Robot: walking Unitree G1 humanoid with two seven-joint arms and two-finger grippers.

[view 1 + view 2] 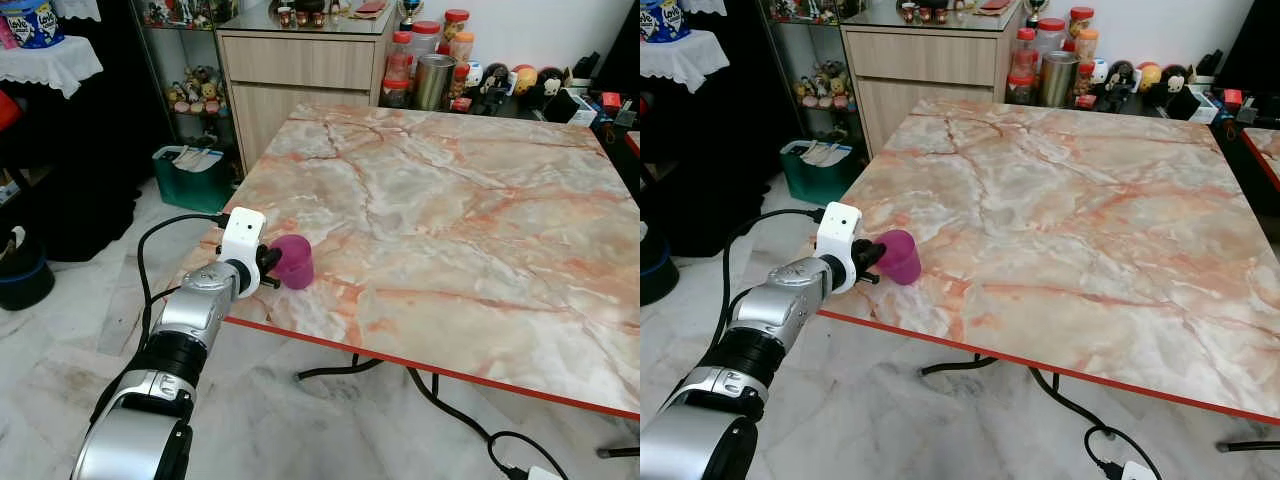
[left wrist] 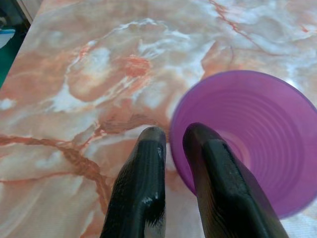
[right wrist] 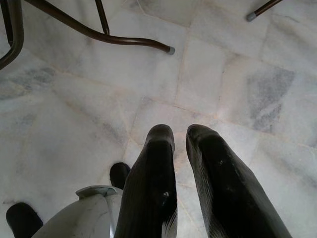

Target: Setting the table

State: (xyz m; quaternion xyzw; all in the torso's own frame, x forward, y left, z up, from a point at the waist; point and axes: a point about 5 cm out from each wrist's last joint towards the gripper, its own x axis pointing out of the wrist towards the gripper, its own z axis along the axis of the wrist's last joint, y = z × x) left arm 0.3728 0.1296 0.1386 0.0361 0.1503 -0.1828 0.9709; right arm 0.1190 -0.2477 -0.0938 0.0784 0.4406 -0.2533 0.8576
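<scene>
Beyond the far edge: wooden cabinet (image 1: 300, 70), red-lidded jars (image 1: 412, 50), steel tumbler (image 1: 434, 82); green bin (image 1: 190, 178) on marble floor (image 1: 60, 340).

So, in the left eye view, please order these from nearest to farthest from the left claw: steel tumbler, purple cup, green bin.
1. purple cup, at the left claw, on the table's near-left corner.
2. green bin, on the floor left of the table.
3. steel tumbler, beyond the table's far edge.

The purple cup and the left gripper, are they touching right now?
Touching. In the left wrist view, the left gripper pinches the purple cup at its rim: one black finger sits inside the cup, the other outside, with the wall between them.
</scene>
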